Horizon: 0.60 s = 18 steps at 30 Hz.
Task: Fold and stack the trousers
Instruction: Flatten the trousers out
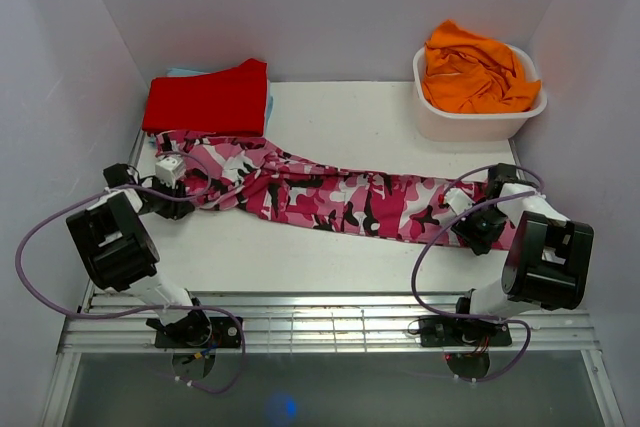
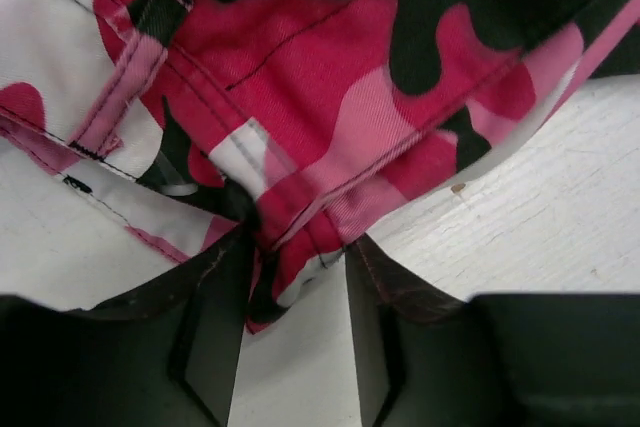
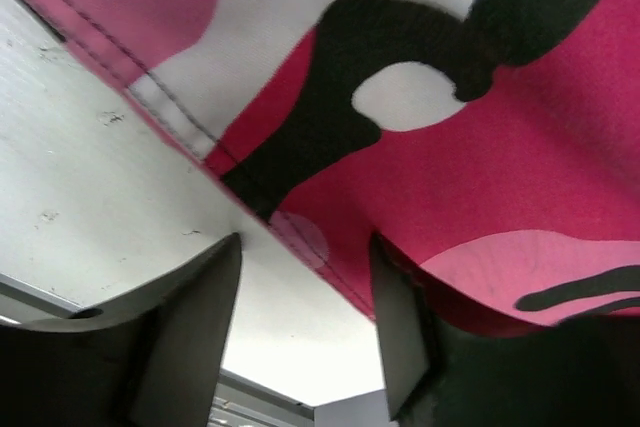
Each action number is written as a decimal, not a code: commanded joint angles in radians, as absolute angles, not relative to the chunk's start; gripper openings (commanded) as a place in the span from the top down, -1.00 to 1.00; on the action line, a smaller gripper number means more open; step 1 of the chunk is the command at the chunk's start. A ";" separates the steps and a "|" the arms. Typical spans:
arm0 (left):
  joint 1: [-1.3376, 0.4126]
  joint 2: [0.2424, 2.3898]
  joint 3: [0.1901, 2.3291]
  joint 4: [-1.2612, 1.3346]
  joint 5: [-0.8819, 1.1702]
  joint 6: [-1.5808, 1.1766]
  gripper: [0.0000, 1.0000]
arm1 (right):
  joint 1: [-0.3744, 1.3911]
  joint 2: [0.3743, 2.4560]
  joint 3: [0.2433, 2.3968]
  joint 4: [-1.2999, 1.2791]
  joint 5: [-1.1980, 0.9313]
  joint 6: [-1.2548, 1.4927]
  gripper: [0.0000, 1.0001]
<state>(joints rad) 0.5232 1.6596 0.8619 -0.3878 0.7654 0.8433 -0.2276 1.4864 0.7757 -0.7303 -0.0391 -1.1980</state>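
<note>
The camouflage trousers lie stretched across the table, bunched and twisted in the left half, waist at the left and leg ends at the right. My left gripper is at the waist end. In the left wrist view a bunched fold of the trousers fills the gap between the fingertips of the left gripper, touching both, and creases run into that pinch. My right gripper is at the leg ends. There the hem of the trousers crosses the right gripper; one finger meets the cloth, while the other finger stands apart over bare table.
A folded red garment lies at the back left, touching the waist of the trousers. A white basin at the back right holds an orange garment. A metal rail runs along the near edge, and white walls close three sides.
</note>
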 commanded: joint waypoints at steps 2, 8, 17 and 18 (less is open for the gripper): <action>0.528 1.554 0.933 -0.409 0.807 0.821 0.39 | -0.230 1.589 0.690 -0.560 0.037 -1.250 0.09; 0.597 1.448 1.167 -0.744 0.818 0.844 1.00 | -0.273 1.560 0.704 -0.569 0.055 -1.299 0.85; 0.539 1.675 1.632 -0.897 0.787 0.658 1.00 | -0.376 1.539 0.748 -0.641 0.069 -1.430 0.85; 0.514 1.780 1.675 -0.885 0.767 0.591 1.00 | -0.376 1.545 0.768 -0.662 0.061 -1.430 0.84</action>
